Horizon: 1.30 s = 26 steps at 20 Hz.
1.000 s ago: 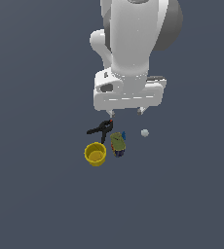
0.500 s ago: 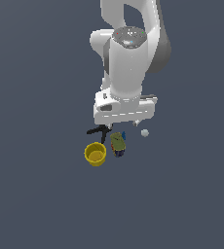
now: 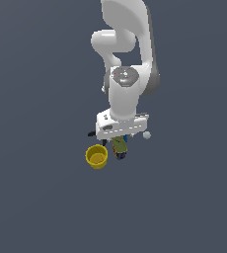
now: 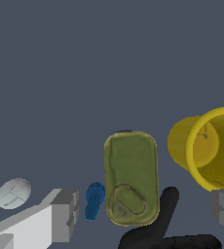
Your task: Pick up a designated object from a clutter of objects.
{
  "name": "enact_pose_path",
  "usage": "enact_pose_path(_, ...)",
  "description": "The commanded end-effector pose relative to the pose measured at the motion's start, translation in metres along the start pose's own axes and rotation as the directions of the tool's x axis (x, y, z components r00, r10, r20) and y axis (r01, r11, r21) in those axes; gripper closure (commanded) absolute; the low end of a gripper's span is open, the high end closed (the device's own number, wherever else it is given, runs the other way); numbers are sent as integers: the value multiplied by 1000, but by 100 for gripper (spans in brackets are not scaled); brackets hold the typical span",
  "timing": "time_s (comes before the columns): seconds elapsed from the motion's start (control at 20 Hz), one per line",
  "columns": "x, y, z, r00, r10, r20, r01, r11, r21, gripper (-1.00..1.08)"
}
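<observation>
Dark grey flooring surrounded a small clutter as the white arm (image 3: 123, 94) hung low over it. Its gripper (image 4: 143, 211) stood spread wide, fingers (image 4: 65, 214) flanking the olive-topped can (image 4: 131, 177) without touching it. The can lay between a tiny blue piece (image 4: 93, 199) and the yellow cup (image 4: 209, 148), with a black clamp (image 4: 167, 228) just beside it and a white ball (image 4: 13, 192) farther off.

No legible text, numbers or brand marks are seen; the can's (image 4: 130, 177) olive lid shows only an embossed pull-tab outline.
</observation>
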<state>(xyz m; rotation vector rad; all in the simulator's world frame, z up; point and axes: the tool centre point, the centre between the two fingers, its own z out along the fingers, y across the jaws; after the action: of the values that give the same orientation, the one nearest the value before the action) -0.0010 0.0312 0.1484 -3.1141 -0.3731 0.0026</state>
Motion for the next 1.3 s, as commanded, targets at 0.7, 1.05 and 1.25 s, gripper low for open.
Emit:
enact_pose_path(0.7,-12,1,41,999,-50,0,50,999,-5,-92)
enact_pose_path(1.05,-13,1,68,999,-51,0,51,999,-5,-92)
enact_pose_path(1.25,-13,1,84,999,-52,0,52,999,-5,-92)
